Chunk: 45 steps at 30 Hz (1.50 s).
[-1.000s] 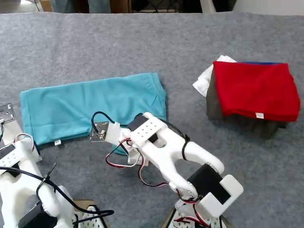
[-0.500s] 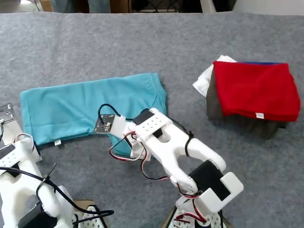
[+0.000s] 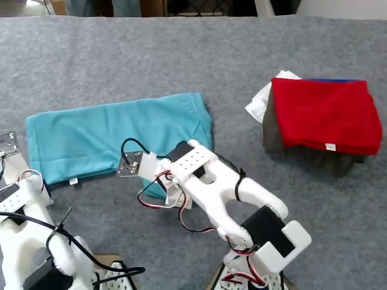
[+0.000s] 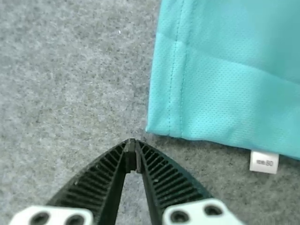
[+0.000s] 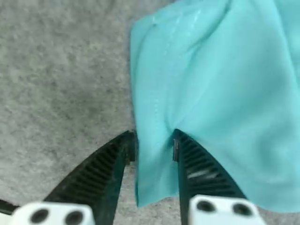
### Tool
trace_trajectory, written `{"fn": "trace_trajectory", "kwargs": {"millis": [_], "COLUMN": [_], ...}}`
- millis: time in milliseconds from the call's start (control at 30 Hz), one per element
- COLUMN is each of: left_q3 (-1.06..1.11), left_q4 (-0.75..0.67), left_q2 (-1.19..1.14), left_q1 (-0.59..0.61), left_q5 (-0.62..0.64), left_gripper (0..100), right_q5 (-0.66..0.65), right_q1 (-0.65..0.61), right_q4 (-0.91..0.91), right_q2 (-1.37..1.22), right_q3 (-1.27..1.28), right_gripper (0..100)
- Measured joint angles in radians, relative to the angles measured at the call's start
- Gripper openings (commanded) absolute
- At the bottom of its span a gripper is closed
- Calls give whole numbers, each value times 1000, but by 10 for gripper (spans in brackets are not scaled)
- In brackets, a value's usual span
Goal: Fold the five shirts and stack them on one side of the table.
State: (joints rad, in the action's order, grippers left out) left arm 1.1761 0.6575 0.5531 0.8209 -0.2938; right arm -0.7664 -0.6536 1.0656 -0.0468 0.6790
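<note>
Grey table (image 3: 181, 54) held a teal shirt (image 3: 115, 136) flat at centre left and a folded stack (image 3: 323, 115) at right; the right gripper (image 5: 153, 140) narrowly straddled the shirt's lower hem, the left gripper (image 4: 132, 150) sat closed and empty, so the fold seemingly needed a pinch next.

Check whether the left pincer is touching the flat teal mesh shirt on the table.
Apart. In the left wrist view, a strip of grey felt table separates the shut left pincer from the teal mesh shirt corner.
</note>
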Motion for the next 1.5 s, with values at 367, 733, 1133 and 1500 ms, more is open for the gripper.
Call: {"fn": "trace_trajectory", "kwargs": {"millis": [367,733,1133,1500], "left_q3": [0,0,0,0], "left_q4": [0,0,0,0], "left_q2": [0,0,0,0], "left_q1": [0,0,0,0], "left_q5": [0,0,0,0], "left_gripper": [31,31,31,31], "right_q5": [-2,-2,5,-83], "right_q1": [-14,6,6,153], "right_q4": [-11,-12,152,359], "right_q2": [2,0,-18,-157], "right_q3": [3,3,-130,-520], "right_gripper": [25,15,15,15]}}
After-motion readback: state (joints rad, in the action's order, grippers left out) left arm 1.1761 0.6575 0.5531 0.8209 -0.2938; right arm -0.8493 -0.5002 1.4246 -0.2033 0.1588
